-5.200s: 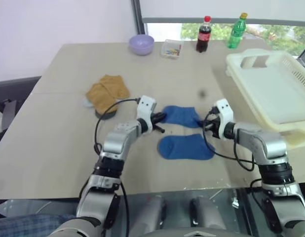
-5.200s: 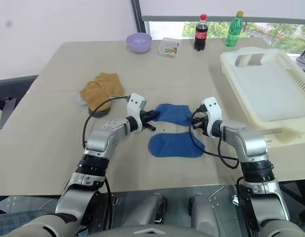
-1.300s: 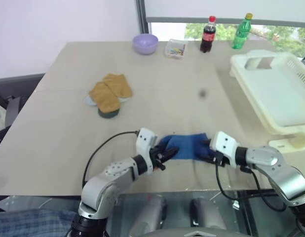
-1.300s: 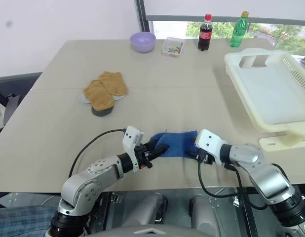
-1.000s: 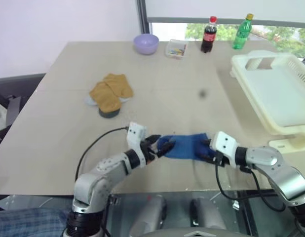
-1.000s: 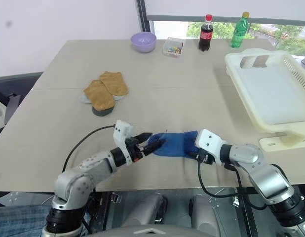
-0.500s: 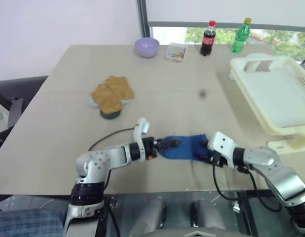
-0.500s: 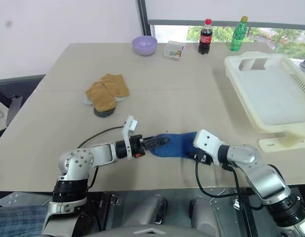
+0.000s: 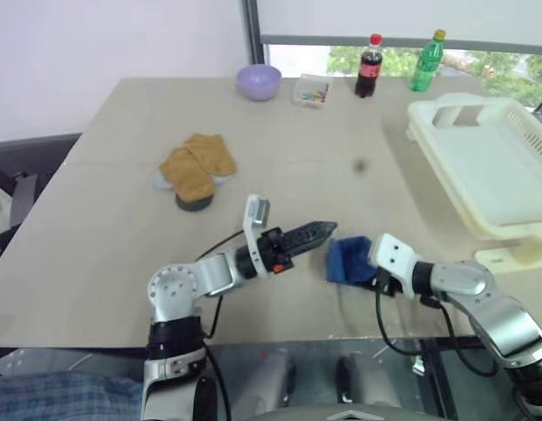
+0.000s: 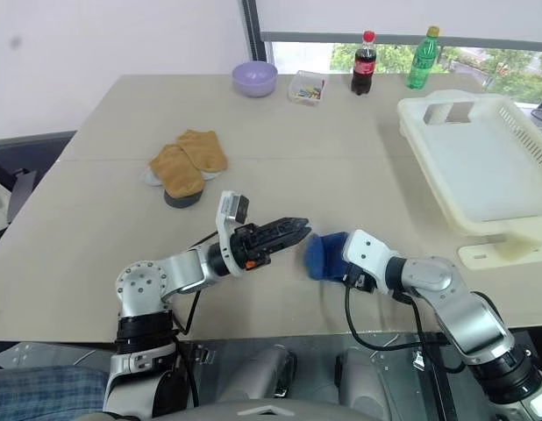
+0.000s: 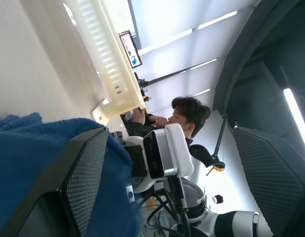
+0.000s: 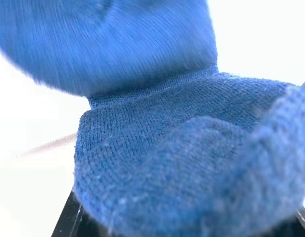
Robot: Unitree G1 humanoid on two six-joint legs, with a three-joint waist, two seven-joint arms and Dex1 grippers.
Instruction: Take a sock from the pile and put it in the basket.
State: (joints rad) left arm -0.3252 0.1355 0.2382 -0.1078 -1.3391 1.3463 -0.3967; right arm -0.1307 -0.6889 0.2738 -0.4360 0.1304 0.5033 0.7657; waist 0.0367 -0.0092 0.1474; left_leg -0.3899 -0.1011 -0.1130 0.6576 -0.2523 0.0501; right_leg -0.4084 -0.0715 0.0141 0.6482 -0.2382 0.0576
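Observation:
The pile (image 9: 196, 165) of mustard-tan socks lies on a dark grey round piece (image 9: 194, 202) at the table's left middle. A blue sock (image 9: 345, 259) is bunched up near the table's front edge, and my right gripper (image 9: 362, 270) is part open around it. It spreads across the right wrist view as blue sock (image 12: 157, 148). My left gripper (image 9: 326, 230) hovers just left of and above that sock, open, pointing right. Its fingers (image 11: 86, 173) stand wide apart with the sock beside one of them. The cream-white basket (image 9: 499, 167) stands at the table's right edge.
At the far edge of the table stand a lilac bowl (image 9: 258, 81), a small clear box (image 9: 312, 88), a cola bottle (image 9: 369, 63) and a green bottle (image 9: 427, 60). A person (image 11: 184, 113) sits beyond the basket. The table's front edge runs just below both grippers.
My left gripper has come off the sock's left end, risen and rolled. The sock, stretched flat between both grippers before, is now bunched against the right gripper, which has moved toward the table's front edge.

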